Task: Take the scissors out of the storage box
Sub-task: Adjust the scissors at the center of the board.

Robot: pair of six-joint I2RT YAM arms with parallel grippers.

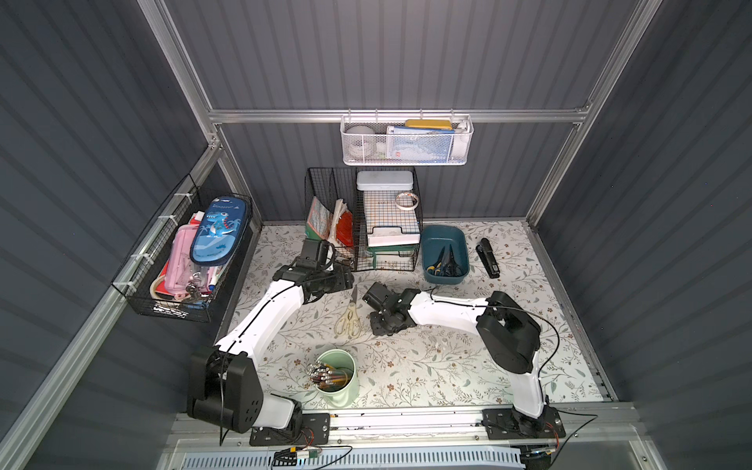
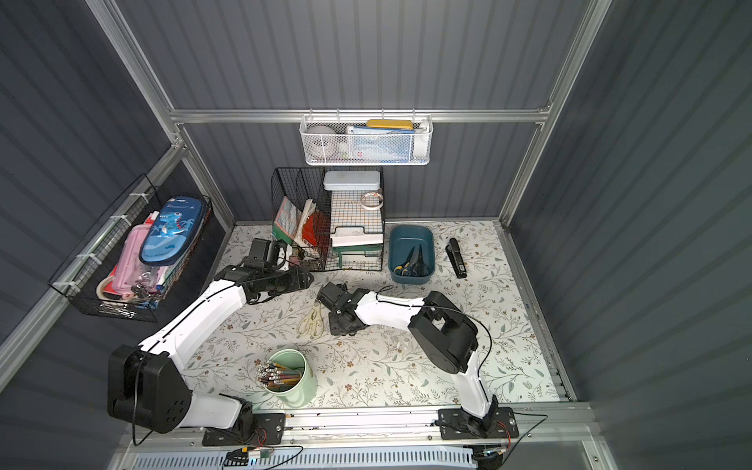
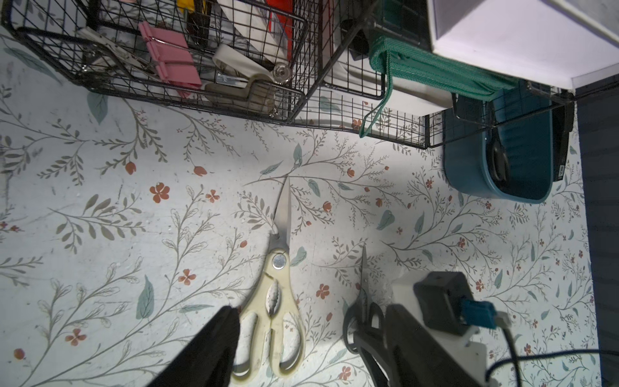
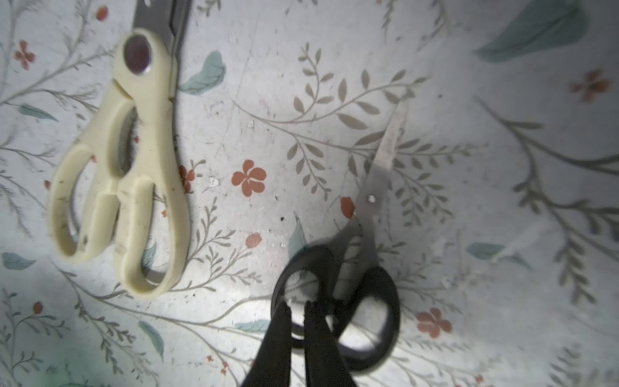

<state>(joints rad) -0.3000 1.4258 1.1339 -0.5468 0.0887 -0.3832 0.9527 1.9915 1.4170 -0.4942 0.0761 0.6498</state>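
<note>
Right hand (image 4: 298,306) — nearly together astride black scissors' (image 4: 370,201) handle loop, clamp unclear, cream scissors (image 4: 147,110) at 9 o'clock, left hand (image 3: 311,308) apart.

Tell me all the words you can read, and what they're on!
"Dinosaur": on the blue pencil case.
Print on the packets in the white basket: too blurred to read.
Small white label on the stapler, left wrist view: too small to read.

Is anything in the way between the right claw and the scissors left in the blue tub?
Nothing visible: only bare table lies between the right gripper and the open-topped storage box. But the gripper is shut on small black scissors, which it should probably release first.
</note>
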